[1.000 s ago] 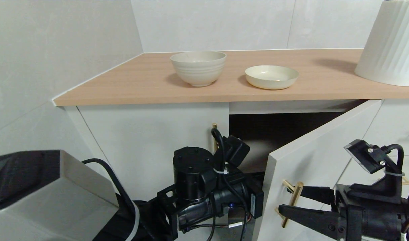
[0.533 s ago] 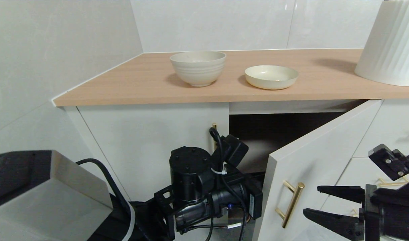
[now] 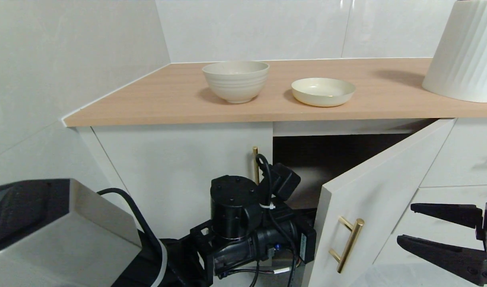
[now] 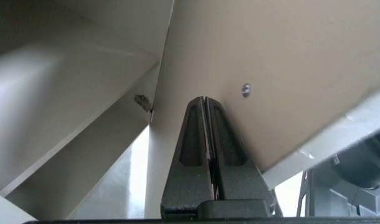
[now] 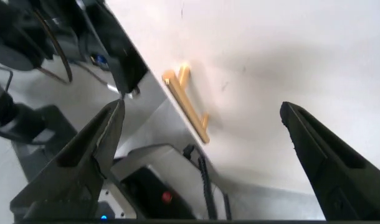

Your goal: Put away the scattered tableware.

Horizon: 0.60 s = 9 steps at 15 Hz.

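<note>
**Entry: cabinet partly opened, tableware not yet collected**

1. Left jaws: pressed together and holding nothing. They sit low, close against the inner face of the cabinet door (image 4: 289, 56); we cannot tell whether they touch it.
2. Bowl (image 3: 235, 81) and shallow dish (image 3: 323, 91): both stand upright on the table (image 3: 147, 104), near each other and well apart from both sets of jaws.
3. Cabinet opening (image 3: 327, 157): dark and unobstructed below the table's front edge. We judge it to be the destination.
4. Handle (image 3: 349, 244): now free.
5. Right jaws: spread wide and empty. A second ago they straddled the handle; they have since drawn back rightward, well clear of it, and the door keeps its open angle. We judge the opening step unfinished and pushing the door wider from inside with the left arm to be next.
6. Ribbed white vessel (image 3: 462, 52): stands at the table's far right.

Clearances: the door's free edge juts out between the two arms. There is open room above the table, and the table's overhanging lip limits any upward reach from below.
</note>
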### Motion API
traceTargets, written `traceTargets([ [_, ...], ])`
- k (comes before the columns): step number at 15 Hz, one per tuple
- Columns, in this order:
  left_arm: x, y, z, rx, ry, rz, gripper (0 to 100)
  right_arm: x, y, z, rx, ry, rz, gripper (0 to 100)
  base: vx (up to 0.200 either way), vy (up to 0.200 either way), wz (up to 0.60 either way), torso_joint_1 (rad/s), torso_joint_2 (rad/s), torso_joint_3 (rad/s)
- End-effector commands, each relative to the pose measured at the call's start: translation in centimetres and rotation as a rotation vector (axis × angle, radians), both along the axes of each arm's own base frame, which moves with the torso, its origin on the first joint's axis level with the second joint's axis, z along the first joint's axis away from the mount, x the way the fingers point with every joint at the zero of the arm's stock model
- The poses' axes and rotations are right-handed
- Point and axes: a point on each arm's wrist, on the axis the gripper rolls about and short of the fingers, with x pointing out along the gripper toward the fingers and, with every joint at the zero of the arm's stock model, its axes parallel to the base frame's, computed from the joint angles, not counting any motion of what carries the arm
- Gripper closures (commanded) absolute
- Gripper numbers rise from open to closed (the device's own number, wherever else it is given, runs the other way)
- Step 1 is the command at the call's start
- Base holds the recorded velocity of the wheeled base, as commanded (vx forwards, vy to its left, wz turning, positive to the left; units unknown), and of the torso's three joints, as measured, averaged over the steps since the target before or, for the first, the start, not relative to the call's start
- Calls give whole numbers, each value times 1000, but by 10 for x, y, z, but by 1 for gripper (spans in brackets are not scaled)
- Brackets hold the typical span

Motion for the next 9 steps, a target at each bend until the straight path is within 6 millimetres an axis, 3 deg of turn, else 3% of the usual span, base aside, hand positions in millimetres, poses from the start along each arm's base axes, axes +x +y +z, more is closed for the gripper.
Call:
traceTargets([
  [1, -1, -9, 0, 7, 5, -18, 100, -4, -2, 5, 13, -28, -6, 0, 0, 0, 0, 0, 0, 0],
  [3, -1, -14, 0, 28, 23, -25, 100, -6, -3, 8, 17, -43, -11, 0, 0, 0, 0, 0, 0, 0],
  [8, -1, -21, 0, 41, 34, -38, 100, -9, -5, 10, 24, -53, -12, 0, -200, 0, 0, 7, 6, 3],
  [9, 1, -24, -2, 49, 40, -36, 100, -9, -5, 10, 24, -56, -11, 0, 0, 0, 0, 0, 0, 0],
])
